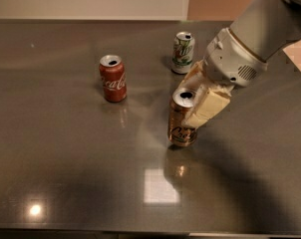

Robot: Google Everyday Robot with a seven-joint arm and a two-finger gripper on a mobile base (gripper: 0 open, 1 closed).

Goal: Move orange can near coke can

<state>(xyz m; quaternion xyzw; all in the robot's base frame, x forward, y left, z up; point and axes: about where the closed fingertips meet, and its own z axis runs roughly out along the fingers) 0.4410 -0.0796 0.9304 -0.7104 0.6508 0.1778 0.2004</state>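
Clamping gripper on orange can, high near its rim. Risking a topple if dragging the base along the table, or knocking coke can by overshooting leftward. Standing upright, right of coke can and well apart; showing shiny copper sides, dark script, silver top.
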